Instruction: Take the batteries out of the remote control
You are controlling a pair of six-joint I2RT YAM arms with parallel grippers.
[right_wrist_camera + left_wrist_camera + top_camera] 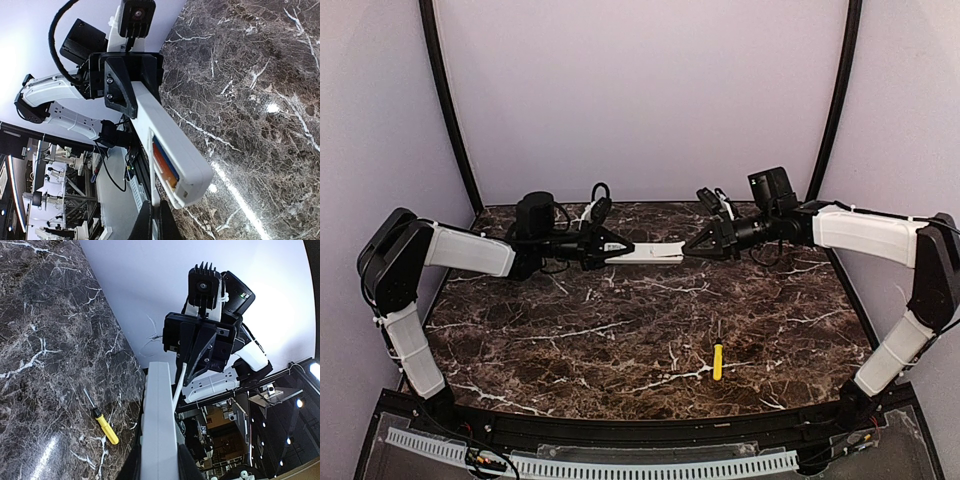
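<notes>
Nearest the arms there's just one yellow-handled screwdriver (717, 361) lying on the marble table (570, 340), right of centre and well apart from everything else. Nobody's touching it, and I doubt it's needed for this job.

Further back, the one remote control (655, 254) is held up off the table, stretched left to right between the two arms. The left gripper (625, 249) is clamped on its left end, basically acting as a vise so the other arm can work on it.

The right gripper (688, 249) has its fingers pressed together at the right end, and from the wrist views it looks pinched on the thin white cover (179, 387), seen edge-on, peeled away from the body. That's why the bay is exposed.

Inside the open bay sit two batteries (165, 166), one orange and one blue, side by side, both in the remote. So my guess is the cover gets set down somewhere, then they get picked out.
</notes>
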